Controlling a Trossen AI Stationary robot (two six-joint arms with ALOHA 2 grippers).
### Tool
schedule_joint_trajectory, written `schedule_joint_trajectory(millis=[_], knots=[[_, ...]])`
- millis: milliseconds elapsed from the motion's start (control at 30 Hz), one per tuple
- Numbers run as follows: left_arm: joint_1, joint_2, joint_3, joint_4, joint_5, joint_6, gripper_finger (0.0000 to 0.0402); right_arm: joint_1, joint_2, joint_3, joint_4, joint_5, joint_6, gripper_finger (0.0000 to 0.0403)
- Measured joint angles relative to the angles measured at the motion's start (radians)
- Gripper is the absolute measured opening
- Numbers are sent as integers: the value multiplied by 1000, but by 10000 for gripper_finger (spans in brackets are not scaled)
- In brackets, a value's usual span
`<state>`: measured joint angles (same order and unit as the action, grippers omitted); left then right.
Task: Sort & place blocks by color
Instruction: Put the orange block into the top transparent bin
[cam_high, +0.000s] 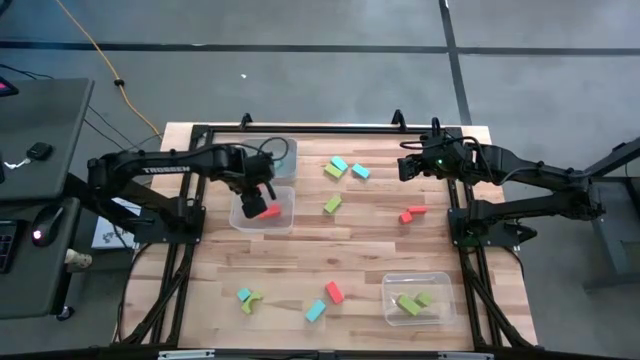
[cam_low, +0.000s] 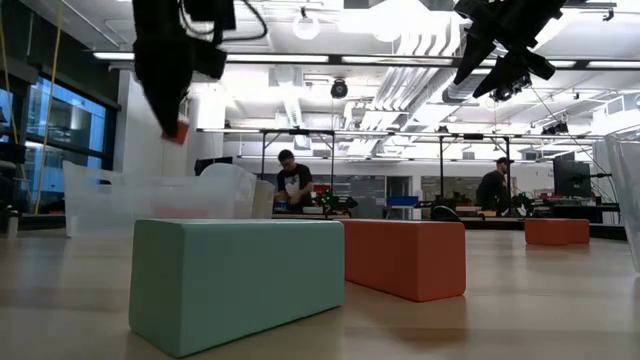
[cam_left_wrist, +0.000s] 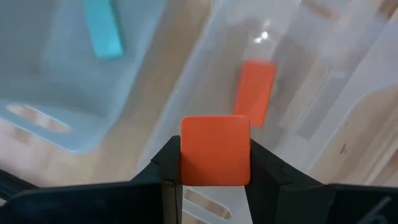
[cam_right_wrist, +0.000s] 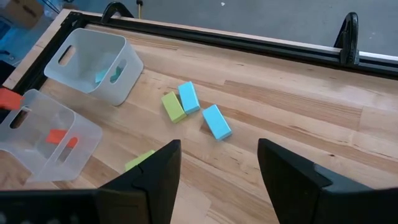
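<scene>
Fingers of the left gripper (cam_high: 266, 193) pinch a red-orange block (cam_left_wrist: 215, 150) between them, its square end showing in the left wrist view, and hang above a clear bin (cam_high: 284, 222) near the bench's (cam_high: 350, 255) left side. Directly beneath those fingers a second red block (cam_high: 267, 211) lies on that bin's floor. Just behind them sits another clear bin (cam_high: 285, 148) with a cyan block (cam_left_wrist: 104, 28) inside. To the right of the left fingers, out on the bare wood, a green block (cam_high: 333, 171) and a cyan block (cam_high: 340, 163) lie touching, another cyan block (cam_high: 360, 171) just beside them, and a lone green block (cam_high: 332, 204) a little nearer the front. Well in front of the left fingers, along the front edge, lie a cyan block touching a green arch (cam_high: 249, 300), then a cyan block (cam_high: 316, 311) and a red block (cam_high: 334, 292). Farther right, two red blocks (cam_high: 412, 213) lie just in front of the right gripper (cam_high: 407, 167), whose fingers stand apart, holding nothing, raised over the rear of the bench. Well in front of those fingers a third clear bin (cam_high: 442, 283) holds green blocks (cam_high: 410, 304).
</scene>
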<state>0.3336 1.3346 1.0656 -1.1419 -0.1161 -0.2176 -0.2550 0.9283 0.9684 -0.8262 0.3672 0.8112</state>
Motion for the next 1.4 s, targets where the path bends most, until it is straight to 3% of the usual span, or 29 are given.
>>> schedule_joint_trajectory(millis=[767, 1400], knots=[[0, 0, -292, 227, 89, -42, 83, 0, 0, 0, 1, 8, 3, 204], [0, 115, -304, 285, 117, 11, 83, 0, 0, 0, 27, 8, 3, 204]])
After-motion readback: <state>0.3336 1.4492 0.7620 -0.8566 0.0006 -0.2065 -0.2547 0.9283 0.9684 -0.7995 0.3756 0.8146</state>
